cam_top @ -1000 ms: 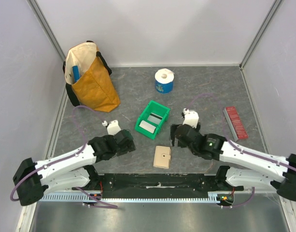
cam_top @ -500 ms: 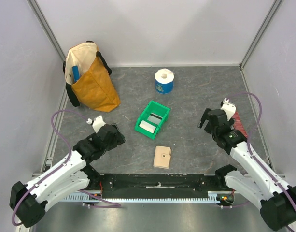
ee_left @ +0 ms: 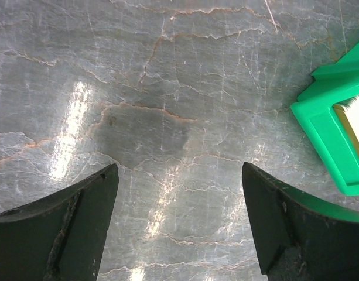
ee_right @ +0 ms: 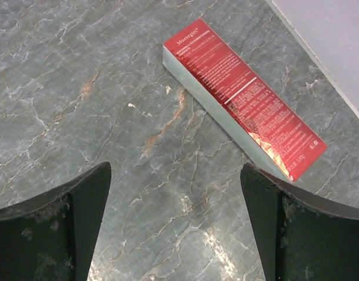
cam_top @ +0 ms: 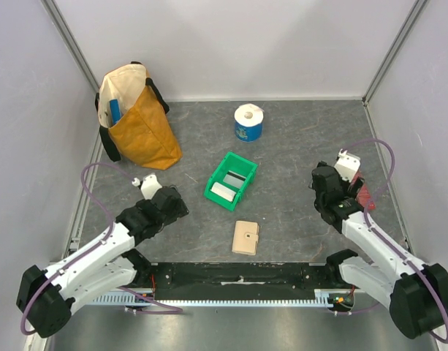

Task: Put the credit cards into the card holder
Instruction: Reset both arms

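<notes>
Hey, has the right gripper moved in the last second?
Yes. From just right of the green bin, the right gripper has swung rightward, away from the bin, and now sits by the red box.

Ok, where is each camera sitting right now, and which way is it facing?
Top external: above and behind the arms, looking down on the table; left arm and right arm show, bases at the bottom.
Left wrist: on the left arm, facing down at table and a green bin corner; open left gripper frames it.
Right wrist: on the right arm, facing down at a red box; open right gripper frames it.
Shared: top and left wrist show the bin; top and right wrist, the box.
</notes>
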Robot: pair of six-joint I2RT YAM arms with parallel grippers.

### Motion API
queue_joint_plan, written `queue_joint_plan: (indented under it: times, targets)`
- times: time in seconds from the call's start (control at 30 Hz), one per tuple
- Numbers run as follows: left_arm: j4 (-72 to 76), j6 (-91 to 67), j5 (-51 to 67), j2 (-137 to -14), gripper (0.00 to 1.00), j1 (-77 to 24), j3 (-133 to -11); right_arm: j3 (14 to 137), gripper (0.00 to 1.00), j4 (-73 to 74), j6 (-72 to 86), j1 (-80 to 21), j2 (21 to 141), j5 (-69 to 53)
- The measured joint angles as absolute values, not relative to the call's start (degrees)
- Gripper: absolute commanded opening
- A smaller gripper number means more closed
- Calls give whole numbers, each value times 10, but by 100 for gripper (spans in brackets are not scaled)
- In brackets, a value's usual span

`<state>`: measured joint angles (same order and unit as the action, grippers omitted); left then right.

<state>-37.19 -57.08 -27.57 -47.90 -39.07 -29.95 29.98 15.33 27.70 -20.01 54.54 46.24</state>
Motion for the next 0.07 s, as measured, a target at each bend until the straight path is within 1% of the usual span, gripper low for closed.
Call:
queue_joint_plan:
  times: [0.07]
  targets:
    - [-371, -571, -284, -480, 91, -391, -301, 289, 98, 126, 268, -200, 549, 468]
